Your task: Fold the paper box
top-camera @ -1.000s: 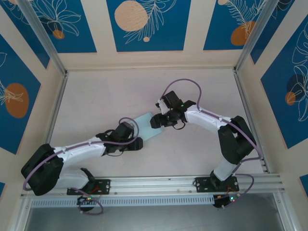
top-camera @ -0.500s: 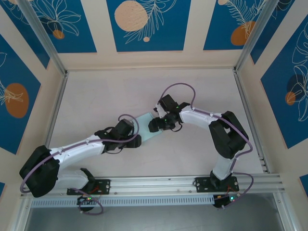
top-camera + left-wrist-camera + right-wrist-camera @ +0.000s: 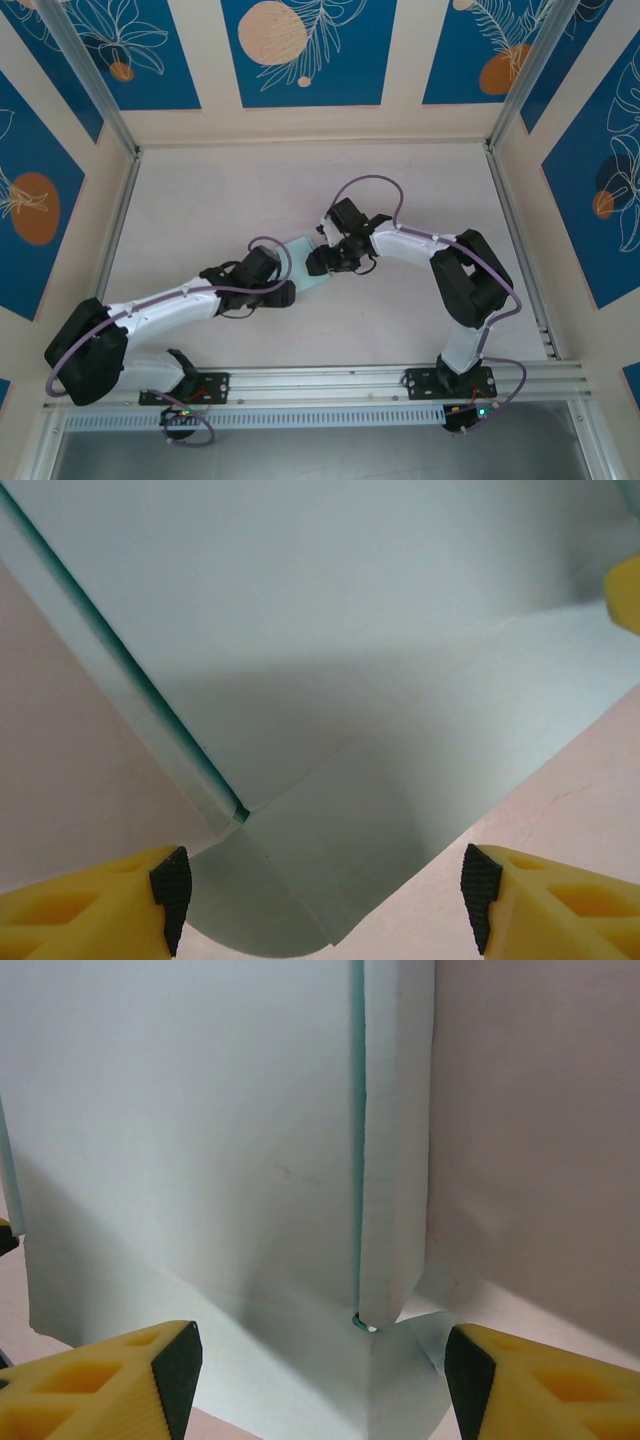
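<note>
The paper box (image 3: 300, 262) lies flat on the table (image 3: 200, 200) at the centre of the top view, between the two grippers.

Left gripper (image 3: 283, 292): positioned at the lower left edge of the card. In the left wrist view, the left gripper (image 3: 325, 900) has its jaws apart. One black pad sits in the lower left corner of the frame and the other in the lower right. A rounded tab of the paper box (image 3: 330, 660) lies between them at bottom centre. The card touches neither pad. A dark fold line runs from the upper left down to the tab.

Right gripper (image 3: 316, 263): positioned over the upper right part of the card. In the right wrist view, the right gripper (image 3: 320, 1380) also has its jaws spread and grips nothing. The paper box (image 3: 200, 1140) fills the left and centre of the frame. A narrow folded strip runs vertically right of centre.
</note>
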{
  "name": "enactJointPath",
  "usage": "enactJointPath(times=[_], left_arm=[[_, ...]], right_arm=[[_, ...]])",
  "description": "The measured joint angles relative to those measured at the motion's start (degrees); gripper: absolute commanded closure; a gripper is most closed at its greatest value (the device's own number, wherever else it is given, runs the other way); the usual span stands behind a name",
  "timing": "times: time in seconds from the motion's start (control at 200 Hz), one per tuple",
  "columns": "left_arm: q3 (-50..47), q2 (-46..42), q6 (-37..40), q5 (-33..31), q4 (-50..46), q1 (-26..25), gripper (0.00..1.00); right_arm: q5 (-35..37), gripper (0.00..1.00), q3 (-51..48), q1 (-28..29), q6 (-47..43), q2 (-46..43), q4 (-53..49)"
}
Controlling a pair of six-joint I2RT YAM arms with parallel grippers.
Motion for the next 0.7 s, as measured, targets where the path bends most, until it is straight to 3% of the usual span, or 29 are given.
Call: enactJointPath(times=[0.7], left_arm=[[-2.21, 1.07, -0.66, 1.9, 0.35, 0.0, 0.29]], right_arm=[[0.02, 0.37, 0.0, 2.23, 1.95, 0.0, 0.02]])
